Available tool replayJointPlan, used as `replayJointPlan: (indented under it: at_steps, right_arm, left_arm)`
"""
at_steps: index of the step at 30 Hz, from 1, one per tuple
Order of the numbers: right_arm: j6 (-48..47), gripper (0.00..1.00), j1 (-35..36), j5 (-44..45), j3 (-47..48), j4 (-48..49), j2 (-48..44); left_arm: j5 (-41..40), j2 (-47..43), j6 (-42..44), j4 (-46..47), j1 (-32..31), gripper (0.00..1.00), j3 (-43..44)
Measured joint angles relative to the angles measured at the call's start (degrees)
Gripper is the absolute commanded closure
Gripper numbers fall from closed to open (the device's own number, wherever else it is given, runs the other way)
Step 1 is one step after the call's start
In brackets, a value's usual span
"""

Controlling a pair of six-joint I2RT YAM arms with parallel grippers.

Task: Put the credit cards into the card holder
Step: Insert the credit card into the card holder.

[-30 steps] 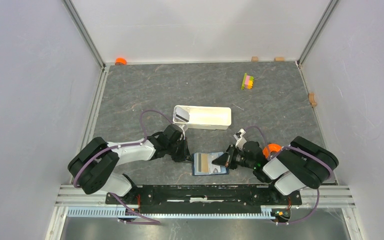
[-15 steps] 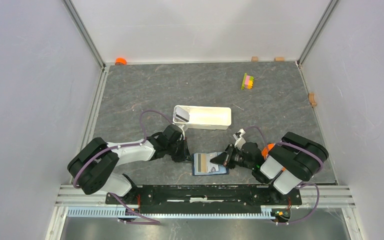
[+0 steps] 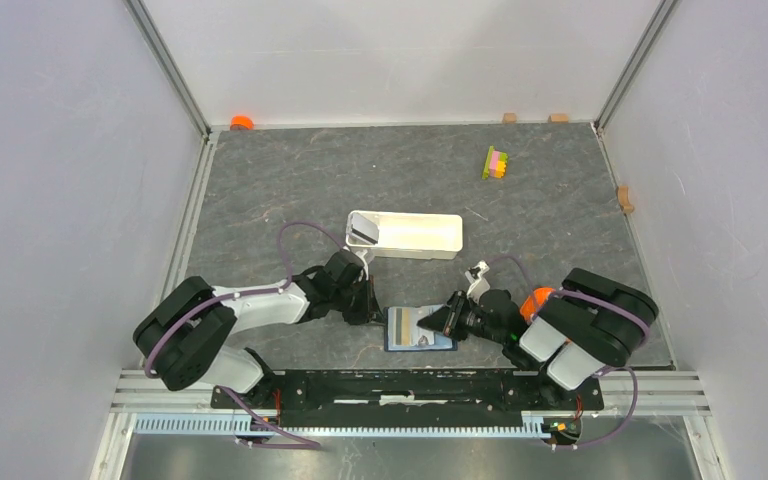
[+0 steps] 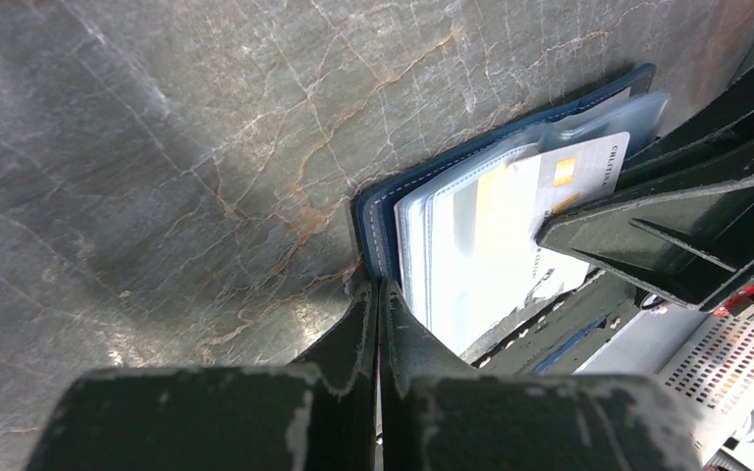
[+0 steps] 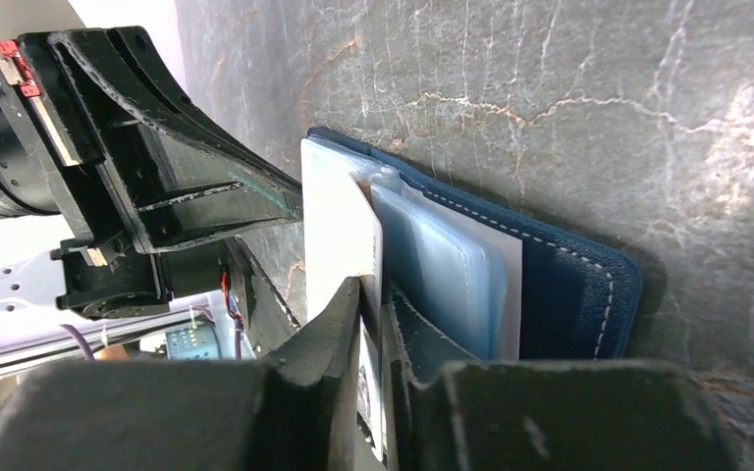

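White-walled grey tabletop (image 3: 360, 170) under card holder (image 3: 410, 331)

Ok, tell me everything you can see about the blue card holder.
The card holder is a navy, leather-like wallet with pale stitching, lying open and flat on the grey table. Clear plastic sleeves fan from it. A pale credit card, between the right gripper's fingers, reaches in among them. The shut left gripper touches its edge.

Grey marbled table (image 3: 290, 180), enclosed by white walls. A long white tray (image 3: 420, 232) is set near the middle. A yellow-pink-green block stack (image 3: 497, 162) is placed well apart, toward the far right. An orange object (image 3: 242, 122) is seen at the far left corner; small wooden blocks (image 3: 509, 117) are lined along the far edge.
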Motion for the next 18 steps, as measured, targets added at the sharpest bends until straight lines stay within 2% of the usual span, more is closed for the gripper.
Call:
replayJointPlan:
  at_steps: [3, 11, 13, 16, 18]
  right_arm:
    - [-2.3, 0.69, 0.3, 1.1, 0.8, -6.5, -4.9]
    - [-14.6, 0.47, 0.8, 9.0, 8.9, -36.2, -21.4]
    - [-17.3, 0.44, 0.9, 11.3, 10.4, -41.7, -23.8]
    - [-20.7, 0.43, 0.9, 13.6, 11.9, -47.6, -26.4]
    - [-22.6, 0.43, 1.0, 14.2, 12.7, -50.3, -27.3]
  left_arm:
    - [-0.5, -0.6, -0.1, 0.5, -0.3, 0.98, -0.5]
    - [-0.8, -1.4, -0.3, 0.7, -0.6, 0.97, -1.2]
    - [-0.9, -1.6, -0.3, 0.6, -0.6, 0.92, -1.3]
    - [-1.2, -1.9, -0.2, 0.4, -0.7, 0.72, -1.3]
    - [-1.4, -2.5, -0.3, 0.3, -0.7, 0.63, -1.3]
